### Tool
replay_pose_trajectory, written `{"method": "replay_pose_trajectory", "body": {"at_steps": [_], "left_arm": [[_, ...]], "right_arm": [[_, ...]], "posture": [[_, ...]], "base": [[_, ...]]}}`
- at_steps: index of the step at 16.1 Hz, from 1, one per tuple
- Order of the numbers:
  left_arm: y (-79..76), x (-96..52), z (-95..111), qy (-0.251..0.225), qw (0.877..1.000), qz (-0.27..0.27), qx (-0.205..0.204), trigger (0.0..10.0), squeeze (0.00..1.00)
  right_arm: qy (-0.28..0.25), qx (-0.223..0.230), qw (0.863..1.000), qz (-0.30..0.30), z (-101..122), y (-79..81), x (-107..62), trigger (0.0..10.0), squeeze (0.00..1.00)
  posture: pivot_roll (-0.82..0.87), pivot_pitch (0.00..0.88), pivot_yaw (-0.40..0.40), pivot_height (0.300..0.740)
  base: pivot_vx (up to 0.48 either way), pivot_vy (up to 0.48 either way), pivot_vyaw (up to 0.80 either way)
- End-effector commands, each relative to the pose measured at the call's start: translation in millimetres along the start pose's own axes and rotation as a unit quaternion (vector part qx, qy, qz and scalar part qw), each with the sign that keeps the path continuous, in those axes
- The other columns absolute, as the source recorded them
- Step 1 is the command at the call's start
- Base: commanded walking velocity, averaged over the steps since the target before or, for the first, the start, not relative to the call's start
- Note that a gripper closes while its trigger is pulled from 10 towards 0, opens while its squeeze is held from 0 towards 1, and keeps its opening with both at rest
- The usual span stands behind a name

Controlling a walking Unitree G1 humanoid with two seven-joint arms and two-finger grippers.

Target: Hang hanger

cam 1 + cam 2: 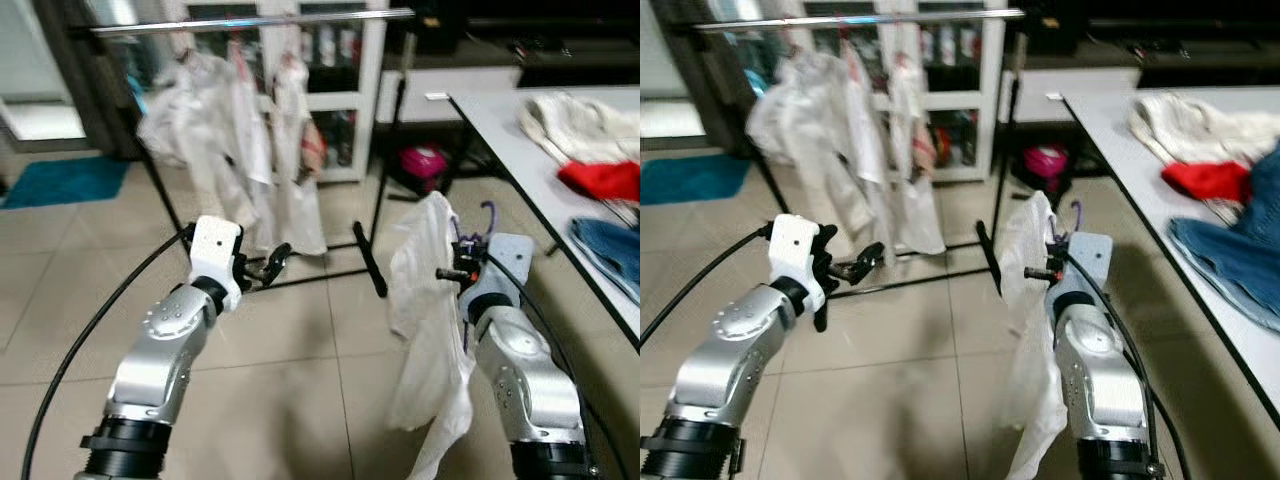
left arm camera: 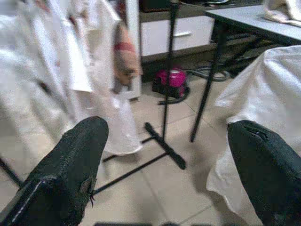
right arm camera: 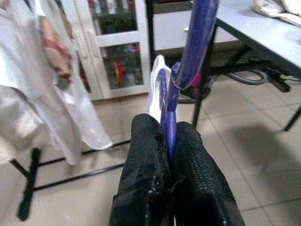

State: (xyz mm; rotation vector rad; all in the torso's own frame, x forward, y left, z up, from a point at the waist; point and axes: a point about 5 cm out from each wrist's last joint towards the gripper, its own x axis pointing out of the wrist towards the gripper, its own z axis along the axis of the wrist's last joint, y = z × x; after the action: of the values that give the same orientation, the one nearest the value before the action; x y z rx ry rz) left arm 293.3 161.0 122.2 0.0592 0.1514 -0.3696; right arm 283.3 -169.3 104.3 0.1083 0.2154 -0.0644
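Note:
My right gripper [image 1: 462, 266] is shut on a purple hanger [image 3: 170, 117], whose hook [image 3: 196, 42] rises above the fingers [image 3: 196, 174]. A white garment [image 1: 425, 330] hangs from that hanger beside my right arm, reaching down toward the floor. Ahead stands the clothes rack with its silver rail [image 1: 250, 22] at the top, where several white garments [image 1: 235, 140] hang. My left gripper [image 1: 270, 268] is held out low in front of the rack, open and holding nothing; its two black fingers [image 2: 70, 169] are spread wide apart.
A white table [image 1: 520, 150] runs along the right, carrying a cream cloth [image 1: 580, 125], a red cloth [image 1: 605, 180] and blue jeans [image 1: 610, 255]. The rack's black foot bar [image 1: 368, 262] lies on the tiled floor. A white cabinet [image 1: 345, 90] and a pink object [image 1: 425, 162] stand behind.

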Motion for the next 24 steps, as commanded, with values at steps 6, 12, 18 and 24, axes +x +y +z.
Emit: {"method": "replay_pose_trajectory", "body": {"at_steps": [6,12,18,24], "left_arm": [[-2.6,5.3,4.5,-0.01,1.0,-0.012,-0.006,10.0,0.6],[-3.3,6.6,4.4,-0.014,1.0,-0.008,-0.011,10.0,0.6],[-2.0,5.8,4.2,-0.018,1.0,-0.001,-0.013,10.0,0.6],[-2.6,4.8,4.0,-0.021,1.0,0.0,-0.012,10.0,0.6]], "right_arm": [[-0.019,-0.01,1.0,0.007,6.8,1.4,0.3,10.0,0.0],[-0.027,-0.029,0.999,0.017,11.4,2.9,3.3,10.0,0.0],[-0.026,-0.037,0.999,0.029,11.8,6.2,6.9,10.0,0.0],[-0.026,-0.039,0.998,0.035,11.6,7.4,8.9,10.0,0.0]], "posture": [[-0.05,0.0,0.042,0.74],[-0.05,0.0,0.021,0.74],[-0.04,0.0,-0.004,0.74],[-0.03,0.0,-0.009,0.74]], "base": [[0.312,0.0,-0.19],[0.316,0.0,0.0],[0.316,0.0,0.0],[0.316,0.0,0.0]]}}
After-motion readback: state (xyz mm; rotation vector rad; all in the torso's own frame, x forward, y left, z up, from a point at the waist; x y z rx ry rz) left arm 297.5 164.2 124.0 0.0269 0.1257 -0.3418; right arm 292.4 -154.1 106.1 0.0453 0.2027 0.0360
